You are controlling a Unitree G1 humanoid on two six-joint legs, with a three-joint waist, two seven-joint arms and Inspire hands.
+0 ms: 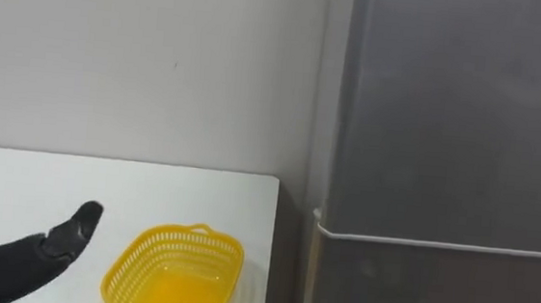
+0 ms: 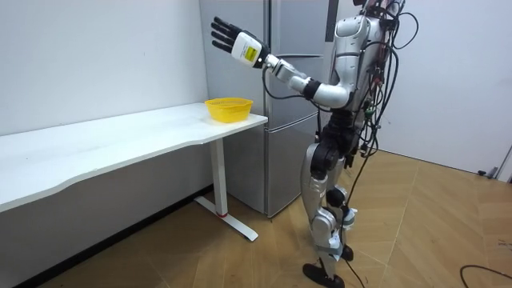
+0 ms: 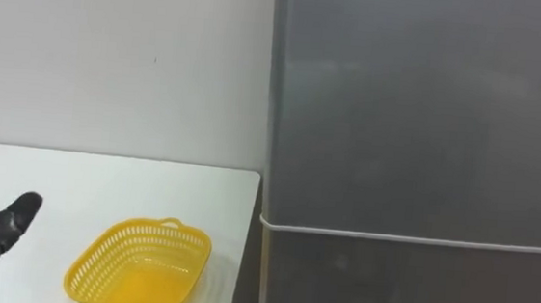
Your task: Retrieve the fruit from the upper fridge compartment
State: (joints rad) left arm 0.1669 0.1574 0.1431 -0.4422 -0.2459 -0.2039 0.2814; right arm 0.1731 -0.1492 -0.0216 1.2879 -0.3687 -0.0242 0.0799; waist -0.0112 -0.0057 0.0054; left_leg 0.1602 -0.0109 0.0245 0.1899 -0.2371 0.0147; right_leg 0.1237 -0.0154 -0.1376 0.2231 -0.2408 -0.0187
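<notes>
Upper fridge door [image 1: 458,108], a flat grey metal panel, stands shut, and the fingers [image 1: 79,224] of the robot's black left hand [image 1: 10,265] are well apart from it, off to its left. The fingers are straight and hold nothing. In the eye views one dark fingertip points up and to the right over the white tabletop [image 1: 75,180]. In the room view the whole hand is raised high, with its fingers spread.

Just to the right of that fingertip, not touching it, a yellow plastic mesh basket [image 1: 174,272] sits on the tabletop. It is rectangular with rounded corners, has a small handle at its far rim, and lies near the tabletop's right end. Past that end there is a narrow dark gap, then the side of the tall grey fridge [image 2: 280,144].

A thin pale seam runs across the fridge front just below the upper fridge door. Under it the lower grey fridge door [image 1: 433,295] is shut as well. A plain pale wall [image 1: 142,64] rises behind the tabletop and meets the fridge's left side.

In the room view the robot stands upright on a wood-patterned floor [image 2: 432,224], in front of the fridge and near the end of the long tabletop. Its left arm is stretched out toward the room view's left at about head height, and the hand shows above the basket.
</notes>
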